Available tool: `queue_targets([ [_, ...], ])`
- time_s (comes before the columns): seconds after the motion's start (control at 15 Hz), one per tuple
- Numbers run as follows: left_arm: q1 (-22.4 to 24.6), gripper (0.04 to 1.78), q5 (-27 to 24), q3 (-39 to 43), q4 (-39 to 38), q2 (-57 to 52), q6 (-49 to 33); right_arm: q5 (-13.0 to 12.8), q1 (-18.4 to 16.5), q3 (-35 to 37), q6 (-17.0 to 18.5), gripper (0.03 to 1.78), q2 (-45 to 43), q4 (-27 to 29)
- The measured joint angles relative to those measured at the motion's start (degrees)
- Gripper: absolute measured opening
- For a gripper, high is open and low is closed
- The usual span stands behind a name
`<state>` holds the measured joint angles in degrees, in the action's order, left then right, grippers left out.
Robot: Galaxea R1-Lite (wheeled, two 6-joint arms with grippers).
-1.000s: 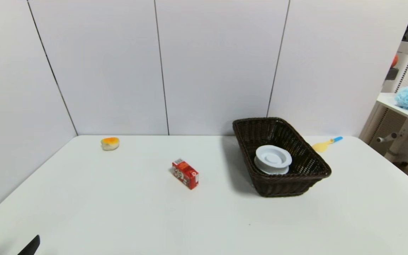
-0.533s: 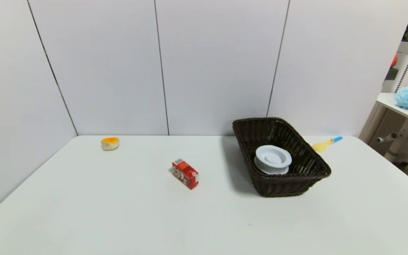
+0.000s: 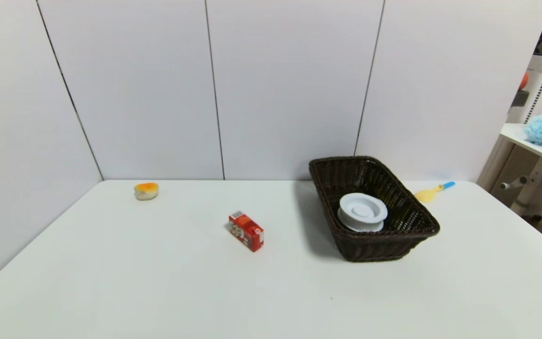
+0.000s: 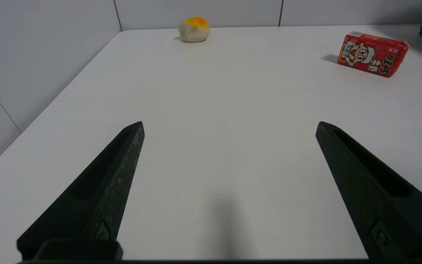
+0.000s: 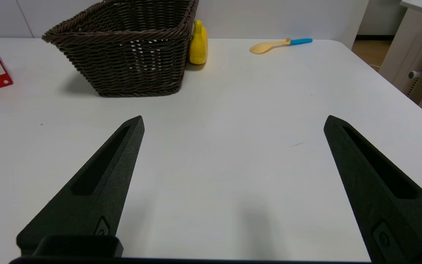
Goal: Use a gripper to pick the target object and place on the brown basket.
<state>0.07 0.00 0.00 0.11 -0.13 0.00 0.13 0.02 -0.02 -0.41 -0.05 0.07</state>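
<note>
The white round dish (image 3: 362, 212) with raised rings lies inside the dark brown wicker basket (image 3: 417, 214) at the table's right rear. The basket also shows in the right wrist view (image 5: 130, 51), where the dish is hidden by its wall. Neither gripper shows in the head view. My left gripper (image 4: 229, 126) is open and empty, low over the table's near left. My right gripper (image 5: 233, 123) is open and empty, low over the near right, well short of the basket.
A red carton (image 3: 246, 230) lies mid-table, also seen in the left wrist view (image 4: 372, 54). An orange-topped bun (image 3: 146, 190) sits far left. A yellow spoon with a blue handle (image 3: 433, 191) lies right of the basket. A yellow object (image 5: 198, 43) stands behind the basket. A side table (image 3: 534, 141) stands at the right.
A black part of the left arm at the head view's lower left corner has drawn back out of view. The dish, basket and other objects have not moved.
</note>
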Motion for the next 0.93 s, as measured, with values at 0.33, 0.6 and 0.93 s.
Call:
queue_targets([
  [0.33,0.00,1.69,0.00,0.00,-0.01,-0.02,0.00,-0.02,0.00,0.00,0.00,1.69,0.00,0.02],
  [0.6,0.00,1.69,0.00,0.00,-0.01,-0.02,0.00,0.00,0.00,0.00,-0.02,1.69,0.00,0.00],
  [0.93,0.00,1.69,0.00,0.00,-0.01,0.00,0.00,0.02,0.00,-0.02,0.00,1.69,0.00,0.02],
])
